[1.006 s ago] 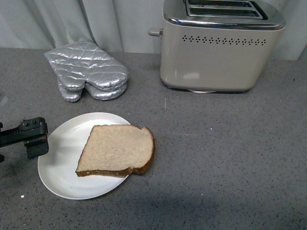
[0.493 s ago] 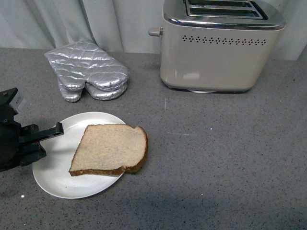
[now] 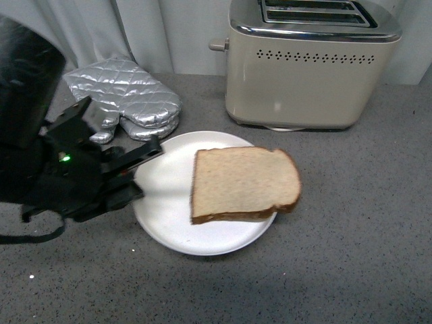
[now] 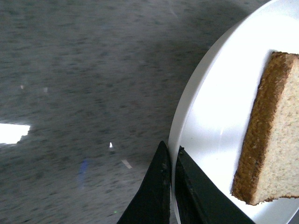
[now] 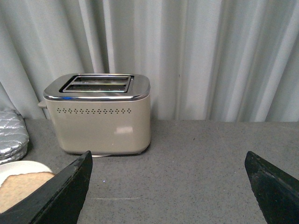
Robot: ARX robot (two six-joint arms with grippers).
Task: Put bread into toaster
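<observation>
The left gripper (image 3: 140, 167), pinched narrow on the round white plate's (image 3: 162, 226) 9 o'clock rim, has shifted it rightward. The brown-crusted wholemeal bread slice (image 3: 243, 182) riding on it now sits nearer the cream chrome-topped toaster (image 3: 304, 74), on the plate's right side. The right gripper (image 5: 168, 156) gapes wide, ready to pick.

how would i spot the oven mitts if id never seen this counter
Start at the big cream toaster at the back of the grey counter. Left of it, near the curtain and behind the white plate, lie the oven mitts. They alone are quilted, shiny silver fabric.
</observation>
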